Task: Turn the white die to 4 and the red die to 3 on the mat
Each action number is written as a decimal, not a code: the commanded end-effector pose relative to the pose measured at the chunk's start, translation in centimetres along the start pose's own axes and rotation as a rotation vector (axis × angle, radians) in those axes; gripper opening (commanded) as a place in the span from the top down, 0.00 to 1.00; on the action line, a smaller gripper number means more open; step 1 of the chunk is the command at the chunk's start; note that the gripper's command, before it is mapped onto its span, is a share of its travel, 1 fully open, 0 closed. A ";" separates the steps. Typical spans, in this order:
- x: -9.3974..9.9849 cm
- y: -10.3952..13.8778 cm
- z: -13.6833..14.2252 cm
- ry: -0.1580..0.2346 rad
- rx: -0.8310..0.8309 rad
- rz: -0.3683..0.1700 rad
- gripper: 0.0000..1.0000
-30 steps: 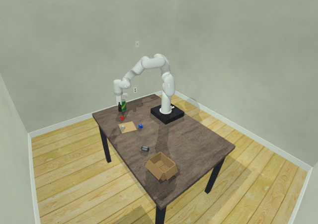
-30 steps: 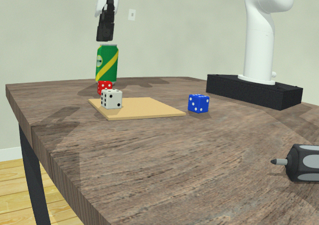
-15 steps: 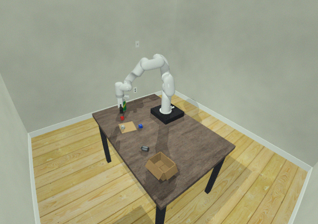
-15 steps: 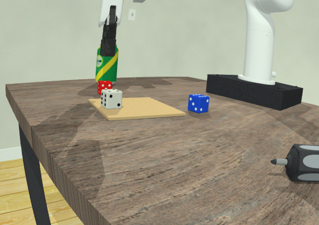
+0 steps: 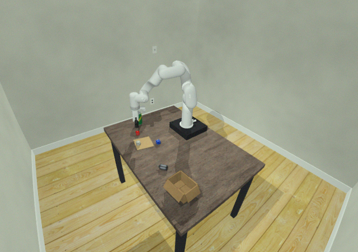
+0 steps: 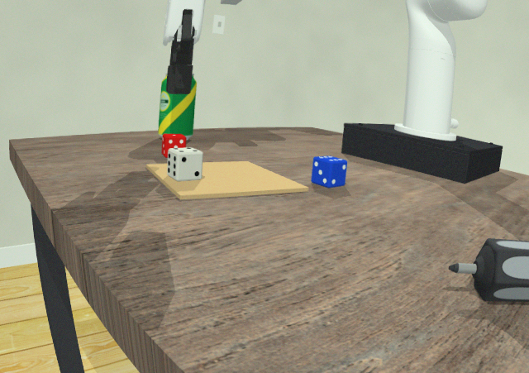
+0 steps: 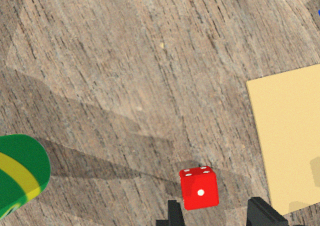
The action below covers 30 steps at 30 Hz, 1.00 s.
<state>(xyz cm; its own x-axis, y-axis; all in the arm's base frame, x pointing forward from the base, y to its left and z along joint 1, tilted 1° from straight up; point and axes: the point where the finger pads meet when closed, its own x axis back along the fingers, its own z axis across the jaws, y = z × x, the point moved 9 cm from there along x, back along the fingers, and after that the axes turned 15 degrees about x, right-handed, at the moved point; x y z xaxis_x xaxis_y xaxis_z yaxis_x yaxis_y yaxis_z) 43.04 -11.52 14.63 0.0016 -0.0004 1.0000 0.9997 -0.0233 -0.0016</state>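
The red die [image 5: 137, 133] sits flat on the bare table just behind the tan mat [image 5: 143, 142], off the mat. In the wrist view the red die [image 7: 199, 188] shows a single pip on its upper face. The white die [image 6: 184, 163] sits flat on the mat's [image 6: 226, 179] near left corner. The blue die [image 6: 329, 171] sits on the table to the right of the mat. My gripper [image 7: 216, 220] hangs above the red die [image 6: 173, 143], fingers pointing down. The fingers are partly open with nothing between them, and they stand well clear of the die.
A green can [image 6: 177, 106] stands upright right behind the red die, close to my fingers [image 6: 180, 83]. A screwdriver [image 5: 163, 167] lies mid-table and an open cardboard box [image 5: 181, 186] sits near the front. The arm's black base [image 5: 188, 128] is at the back right.
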 end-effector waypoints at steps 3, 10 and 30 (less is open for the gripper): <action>0.1 0.1 0.0 -0.001 0.000 -0.004 0.53; 0.1 0.1 0.0 -0.001 0.000 -0.004 0.53; -0.8 0.1 0.0 -0.001 0.000 -0.004 0.53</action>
<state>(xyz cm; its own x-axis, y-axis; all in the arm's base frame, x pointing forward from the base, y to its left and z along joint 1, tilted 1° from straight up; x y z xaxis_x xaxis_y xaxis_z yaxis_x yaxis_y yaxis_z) 43.05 -11.51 13.92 0.0011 -0.0003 1.0000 0.9997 -0.0234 -0.0011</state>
